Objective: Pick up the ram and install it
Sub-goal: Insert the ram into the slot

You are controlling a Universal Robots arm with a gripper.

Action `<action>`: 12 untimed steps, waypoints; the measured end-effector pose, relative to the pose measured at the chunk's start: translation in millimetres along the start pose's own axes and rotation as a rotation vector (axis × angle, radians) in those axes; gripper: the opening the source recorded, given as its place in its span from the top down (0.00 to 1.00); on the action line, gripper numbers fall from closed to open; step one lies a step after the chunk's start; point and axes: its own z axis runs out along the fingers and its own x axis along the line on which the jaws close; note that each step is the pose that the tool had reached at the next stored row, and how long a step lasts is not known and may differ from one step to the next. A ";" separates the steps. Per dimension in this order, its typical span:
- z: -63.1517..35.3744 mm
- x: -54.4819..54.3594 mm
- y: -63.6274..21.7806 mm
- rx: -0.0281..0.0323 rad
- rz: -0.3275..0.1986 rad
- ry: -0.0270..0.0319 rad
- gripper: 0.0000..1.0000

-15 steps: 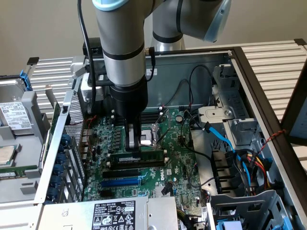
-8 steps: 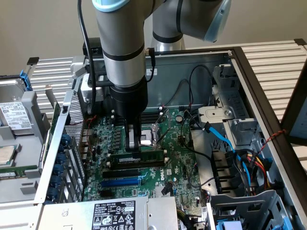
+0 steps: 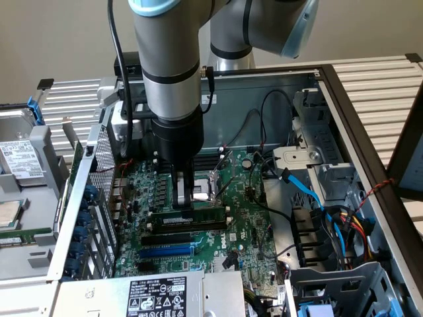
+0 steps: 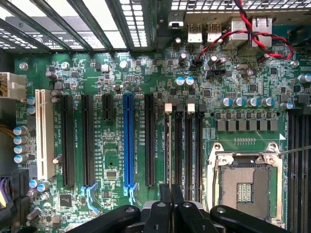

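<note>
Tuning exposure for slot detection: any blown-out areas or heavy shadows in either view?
Wrist view: chassis slats blown out white, motherboard evenly lit, fingers dark. Exterior view: arm dims the board around the ram; slatted table bright.

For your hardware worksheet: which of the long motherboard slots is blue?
The slot flanked by black slots; it alone is blue, and the end slot is white.
</note>
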 end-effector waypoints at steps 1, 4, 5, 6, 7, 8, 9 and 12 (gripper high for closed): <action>0.0 0.0 0.0 0.0000 0.000 0.0001 0.88; -0.1 0.0 0.1 -0.0001 0.000 0.0001 0.88; 0.0 0.0 0.1 -0.0001 0.000 0.0001 0.88; 0.0 0.0 0.0 0.0000 0.000 0.0001 0.88; 0.0 0.0 0.0 0.0000 0.000 0.0001 0.88; 0.0 0.0 0.0 0.0000 0.000 0.0001 0.88; 0.0 0.0 0.1 -0.0001 0.000 0.0002 0.88; 0.4 0.0 0.1 -0.0002 0.000 0.0002 0.88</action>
